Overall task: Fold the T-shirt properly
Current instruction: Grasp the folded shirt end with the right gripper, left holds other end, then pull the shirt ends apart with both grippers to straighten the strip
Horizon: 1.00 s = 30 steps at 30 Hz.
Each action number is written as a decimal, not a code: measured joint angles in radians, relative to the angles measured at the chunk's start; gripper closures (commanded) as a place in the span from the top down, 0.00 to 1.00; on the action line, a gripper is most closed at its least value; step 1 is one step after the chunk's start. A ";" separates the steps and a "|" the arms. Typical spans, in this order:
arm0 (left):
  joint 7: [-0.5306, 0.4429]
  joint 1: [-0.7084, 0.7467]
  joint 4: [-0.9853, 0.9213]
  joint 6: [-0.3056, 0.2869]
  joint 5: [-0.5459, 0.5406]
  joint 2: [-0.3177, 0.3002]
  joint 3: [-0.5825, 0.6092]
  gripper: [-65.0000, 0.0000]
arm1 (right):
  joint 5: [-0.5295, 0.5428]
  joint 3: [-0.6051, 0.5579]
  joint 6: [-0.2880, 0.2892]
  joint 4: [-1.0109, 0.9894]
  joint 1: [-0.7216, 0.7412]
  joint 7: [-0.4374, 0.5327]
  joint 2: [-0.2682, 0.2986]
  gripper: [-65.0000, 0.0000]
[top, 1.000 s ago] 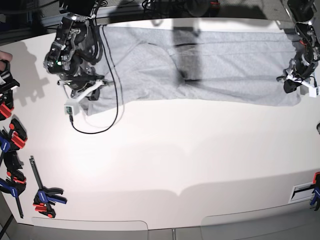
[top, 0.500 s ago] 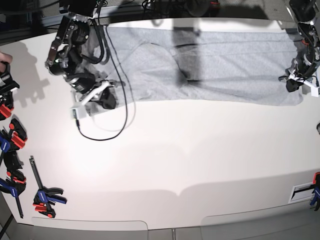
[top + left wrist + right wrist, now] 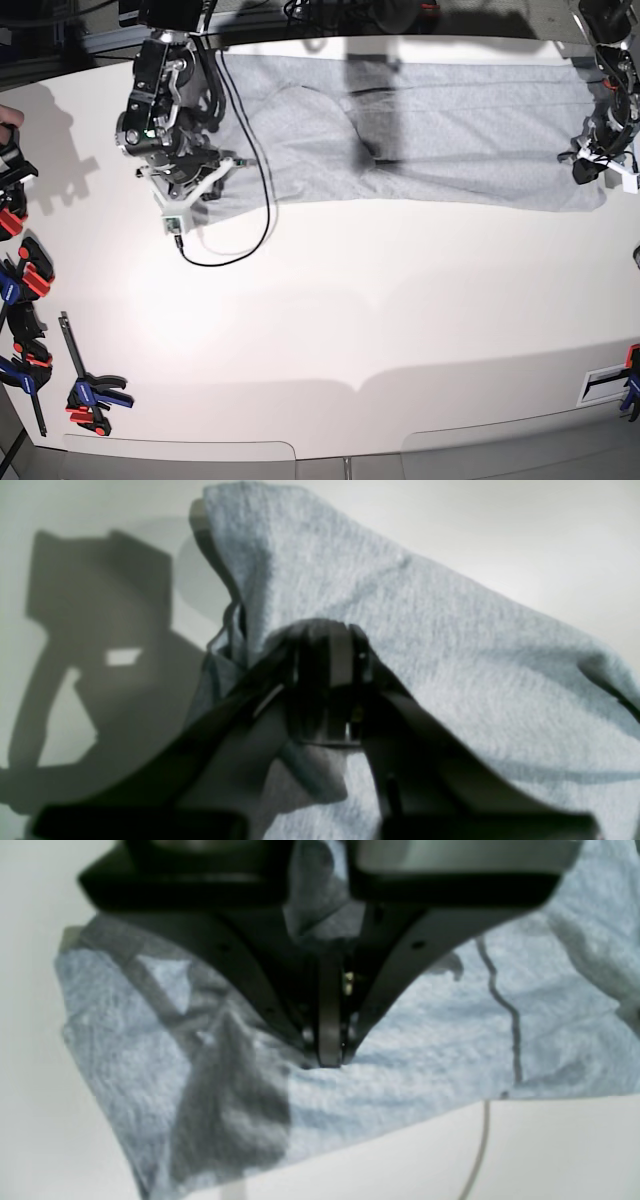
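Observation:
The light heather-grey T-shirt [image 3: 450, 130] lies spread along the table's far edge, plain side up; no lettering shows. My right gripper [image 3: 205, 182] is at the shirt's near left corner. In the right wrist view, the right gripper [image 3: 325, 1060] is shut on a pinch of the grey cloth [image 3: 400, 1065]. My left gripper [image 3: 585, 167] is at the shirt's near right corner. In the left wrist view, the left gripper [image 3: 327, 645] is shut, with the cloth [image 3: 450, 655] pinched between its fingers and lifted off the table.
A black cable [image 3: 245, 235] loops from the right arm onto the white table [image 3: 380, 320]. Several red, blue and black clamps [image 3: 25, 290] lie at the table's left edge, one [image 3: 92, 392] nearer the front. Another clamp [image 3: 630, 385] is at the front right.
My right arm moved slightly toward the shirt's middle, and the shirt's near left corner now sits further in. The left arm has barely moved.

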 measured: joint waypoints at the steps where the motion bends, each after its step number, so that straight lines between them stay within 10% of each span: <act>1: 0.000 0.000 0.000 0.000 0.000 0.000 0.000 0.09 | 0.005 0.006 0.001 -0.016 0.000 0.019 0.003 0.00; 30: -0.023 0.000 0.000 0.000 0.001 0.000 0.000 0.10 | 0.131 0.159 0.019 -0.146 0.033 0.081 0.048 0.00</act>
